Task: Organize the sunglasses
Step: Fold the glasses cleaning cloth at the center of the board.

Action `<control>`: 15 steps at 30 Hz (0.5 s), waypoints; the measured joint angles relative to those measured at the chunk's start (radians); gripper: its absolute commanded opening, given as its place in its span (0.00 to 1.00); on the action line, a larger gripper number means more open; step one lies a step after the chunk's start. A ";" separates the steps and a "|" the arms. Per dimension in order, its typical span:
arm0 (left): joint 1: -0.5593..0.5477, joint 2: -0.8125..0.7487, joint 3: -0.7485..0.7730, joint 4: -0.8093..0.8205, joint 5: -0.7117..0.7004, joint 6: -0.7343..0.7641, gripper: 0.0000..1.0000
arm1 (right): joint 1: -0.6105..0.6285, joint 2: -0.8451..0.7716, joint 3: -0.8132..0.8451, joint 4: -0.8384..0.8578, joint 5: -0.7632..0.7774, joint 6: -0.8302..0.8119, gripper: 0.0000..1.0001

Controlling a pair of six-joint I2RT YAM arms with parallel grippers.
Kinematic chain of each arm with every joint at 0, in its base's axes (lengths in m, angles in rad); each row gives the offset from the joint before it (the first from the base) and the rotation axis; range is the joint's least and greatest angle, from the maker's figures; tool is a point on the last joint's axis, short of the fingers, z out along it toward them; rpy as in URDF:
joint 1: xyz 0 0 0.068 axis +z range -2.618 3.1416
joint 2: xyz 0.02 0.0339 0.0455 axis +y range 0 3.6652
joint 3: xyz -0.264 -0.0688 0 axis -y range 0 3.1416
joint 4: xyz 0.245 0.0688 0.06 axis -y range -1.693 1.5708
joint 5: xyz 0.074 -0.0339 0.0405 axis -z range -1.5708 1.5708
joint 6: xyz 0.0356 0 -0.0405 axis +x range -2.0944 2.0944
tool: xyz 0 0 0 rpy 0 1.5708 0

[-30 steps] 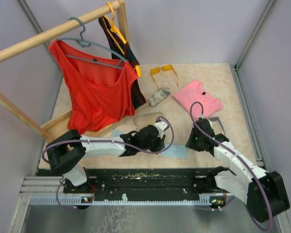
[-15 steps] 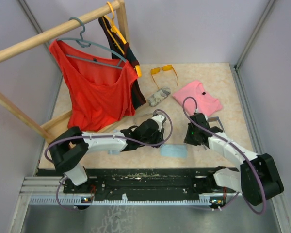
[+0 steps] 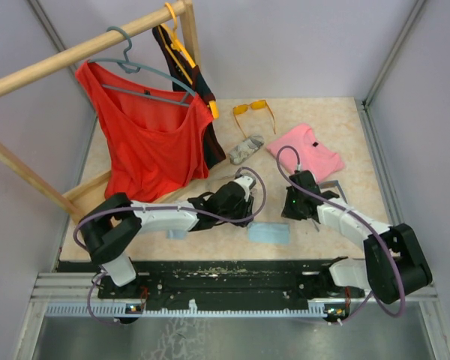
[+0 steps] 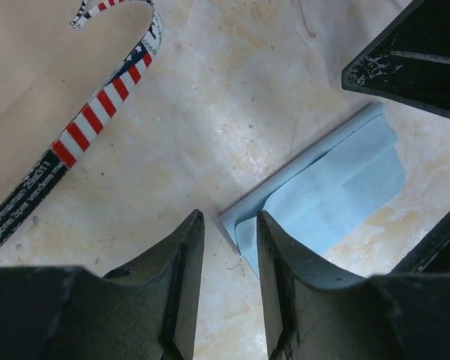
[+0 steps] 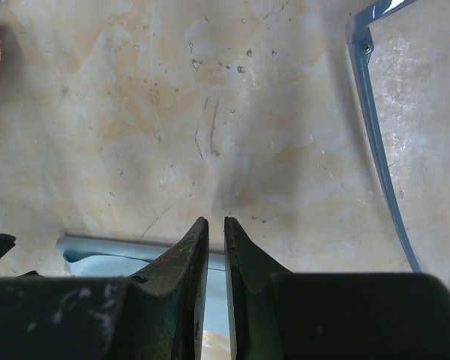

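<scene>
- Wooden rack [image 3: 60, 60] with a red top [image 3: 146, 142], upper left; grey walls [image 3: 300, 45] around the marbled surface [image 3: 345, 120].
- Left hand [image 4: 231, 221], centre: jaws narrowly apart, empty, over a blue cloth [image 4: 337, 187].
- Orange sunglasses [image 3: 253, 109], upper centre, near the back wall.
- Right hand [image 5: 216, 223]: a mere slit, perhaps nipping the cloth's edge; I cannot tell.
- Greyish sunglasses [image 5: 362, 43] lie just right of it.

My left hand [image 4: 229, 221] is dull black plastic. The bench [image 4: 232, 90] is smooth and shiny, the blue cloth [image 4: 337, 187] matt.
</scene>
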 measured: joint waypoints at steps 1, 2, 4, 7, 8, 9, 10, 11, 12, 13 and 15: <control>0.001 0.008 0.005 -0.001 0.006 0.002 0.41 | 0.000 0.000 0.001 0.004 0.000 0.000 0.15; 0.002 0.022 0.017 -0.006 0.013 0.005 0.41 | 0.000 -0.001 0.001 0.005 0.001 0.001 0.15; 0.002 0.049 0.041 -0.013 0.023 0.011 0.40 | 0.000 -0.003 0.001 0.005 0.004 0.003 0.13; 0.002 0.080 0.077 -0.023 0.036 0.025 0.40 | 0.000 -0.024 0.001 0.001 0.013 0.005 0.12; 0.002 0.087 0.087 -0.025 0.041 0.030 0.40 | 0.000 -0.037 0.001 -0.001 0.015 0.005 0.12; 0.002 0.093 0.098 -0.028 0.043 0.034 0.40 | 0.000 -0.050 0.001 -0.003 0.018 0.006 0.12; 0.002 0.098 0.107 -0.029 0.045 0.039 0.40 | 0.000 -0.063 0.001 -0.006 0.021 0.008 0.12; 0.002 0.103 0.116 -0.032 0.047 0.045 0.40 | 0.000 -0.074 0.001 -0.010 0.023 0.010 0.12; 0.002 0.107 0.122 -0.034 0.047 0.049 0.40 | 0.000 -0.084 0.001 -0.011 0.026 0.012 0.12; 0.002 0.110 0.127 -0.036 0.049 0.053 0.40 | 0.000 -0.090 0.001 -0.014 0.028 0.013 0.12; 0.002 0.116 0.130 -0.037 0.053 0.063 0.40 | 0.000 -0.101 0.001 -0.018 0.031 0.014 0.12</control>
